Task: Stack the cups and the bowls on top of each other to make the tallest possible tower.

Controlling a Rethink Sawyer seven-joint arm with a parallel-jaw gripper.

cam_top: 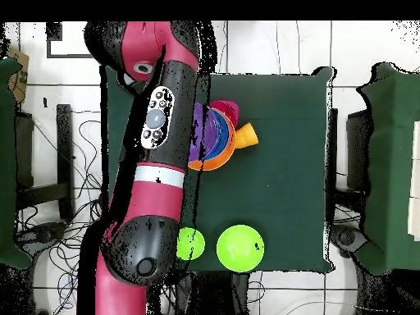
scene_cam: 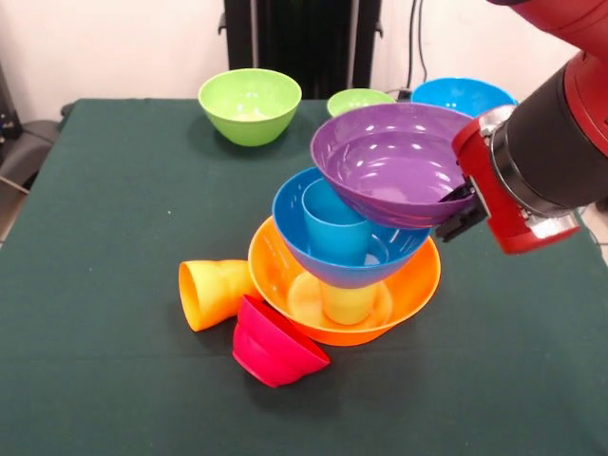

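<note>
At the right of the frame the gripper (scene_cam: 459, 211) pinches the rim of the tilted purple bowl (scene_cam: 391, 161), above the blue bowl (scene_cam: 296, 217) in the tower.

The front view looks from across the green surface (scene_cam: 95, 380) toward the pedestal at the frame's top, fairly close and angled downward. The overhead view looks straight down from well above, taking in the whole surface (cam_top: 287, 164) and surrounding floor, base at the bottom. Both share the tower (scene_cam: 351, 256) (cam_top: 220, 139) and the large green bowl (scene_cam: 250, 104) (cam_top: 240, 248).
</note>
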